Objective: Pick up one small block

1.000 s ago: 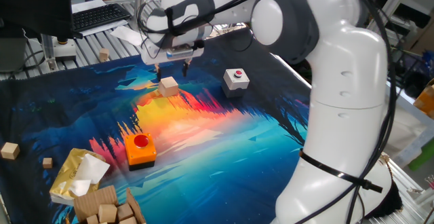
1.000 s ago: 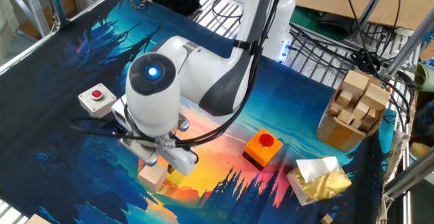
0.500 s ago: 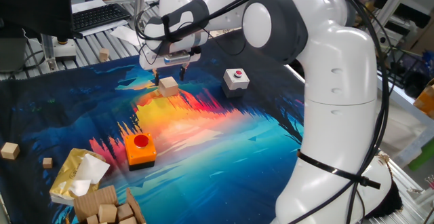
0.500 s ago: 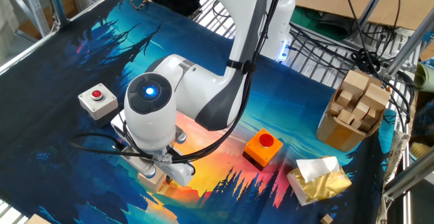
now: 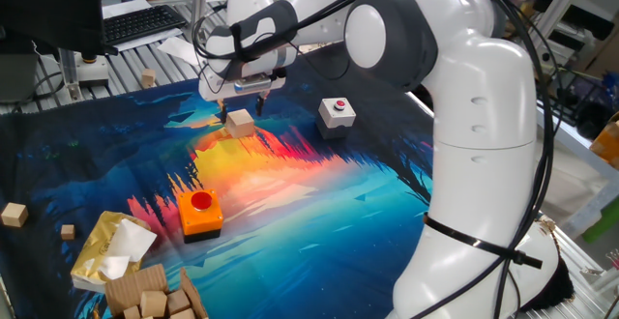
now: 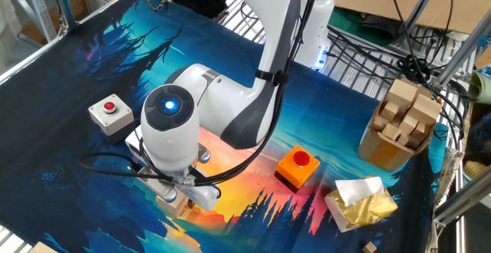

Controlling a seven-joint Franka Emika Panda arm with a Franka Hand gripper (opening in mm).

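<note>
— Lower than a second back, no shift over the last half. Settled above the block [image 5: 240,123], mid-mat.

— Grasp looks next. Jaws?

— Gripper [image 5: 242,109] spread, fingers straddling the block's top, not clamped. Mostly hidden behind the wrist from the other side.

— Pose?

— Bent forward, wrist pointing straight down.
</note>
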